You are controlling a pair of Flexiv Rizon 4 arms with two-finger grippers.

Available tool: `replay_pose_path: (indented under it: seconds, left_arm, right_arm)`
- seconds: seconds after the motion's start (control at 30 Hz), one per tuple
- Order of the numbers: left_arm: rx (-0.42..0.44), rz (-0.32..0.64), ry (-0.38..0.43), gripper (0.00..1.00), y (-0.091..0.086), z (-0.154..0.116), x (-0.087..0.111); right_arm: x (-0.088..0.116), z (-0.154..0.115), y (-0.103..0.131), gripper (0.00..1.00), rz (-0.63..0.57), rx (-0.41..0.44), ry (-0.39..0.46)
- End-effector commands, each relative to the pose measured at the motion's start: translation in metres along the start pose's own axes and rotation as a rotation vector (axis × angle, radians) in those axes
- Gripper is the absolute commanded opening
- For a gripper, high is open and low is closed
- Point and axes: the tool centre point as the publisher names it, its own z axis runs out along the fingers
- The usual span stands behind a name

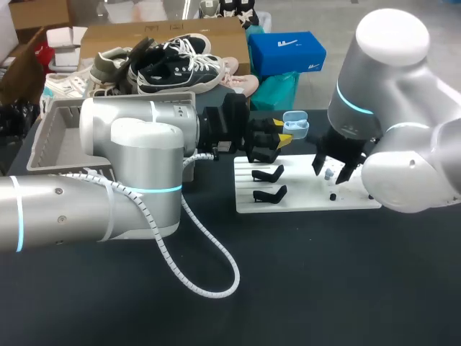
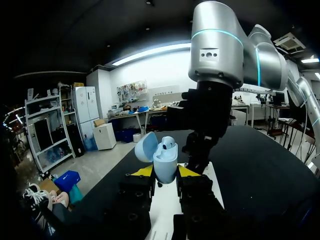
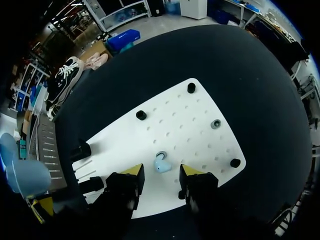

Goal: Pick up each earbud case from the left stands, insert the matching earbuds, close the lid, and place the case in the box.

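Left hand [image 2: 165, 171] clamps open case [image 2: 165, 159]; right hand [image 3: 162, 170] wide, earbud [image 3: 161, 165] on board [image 3: 195, 130] between fingers [image 3: 133, 171].

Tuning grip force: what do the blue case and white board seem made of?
Case: probably hard moulded plastic, smooth satin, judging by soft even highlights. Board: rigid matte white sheet with a grid of holes, plastic or painted metal; cannot tell which.

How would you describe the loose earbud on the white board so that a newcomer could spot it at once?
Find the white board on the black table, then the right gripper held open over it. The earbud lies just ahead of its yellow tips, the only pale blue piece on the board among black pegs.
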Motion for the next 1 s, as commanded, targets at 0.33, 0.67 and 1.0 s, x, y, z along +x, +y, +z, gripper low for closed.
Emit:
replay_pose_path:
  seconds: [0.33, 0.67, 1.0]
  left_arm:
    - [-0.009, 0.001, -0.002, 0.0, -0.0025, -0.0004, 0.0003]
    - [-0.009, 0.001, -0.002, 0.0, -0.0025, -0.0004, 0.0003]
    - [-0.009, 0.001, -0.002, 0.0, -0.0025, -0.0004, 0.0003]
  right_arm:
    - [-0.0026, 0.0025, 0.0005, 0.34, 0.006, 0.005, 0.006]
    - [-0.0014, 0.0045, 0.0016, 0.18, 0.005, 0.007, 0.014]
    - [0.0009, 0.0043, 0.0013, 0.0, 0.006, 0.008, 0.017]
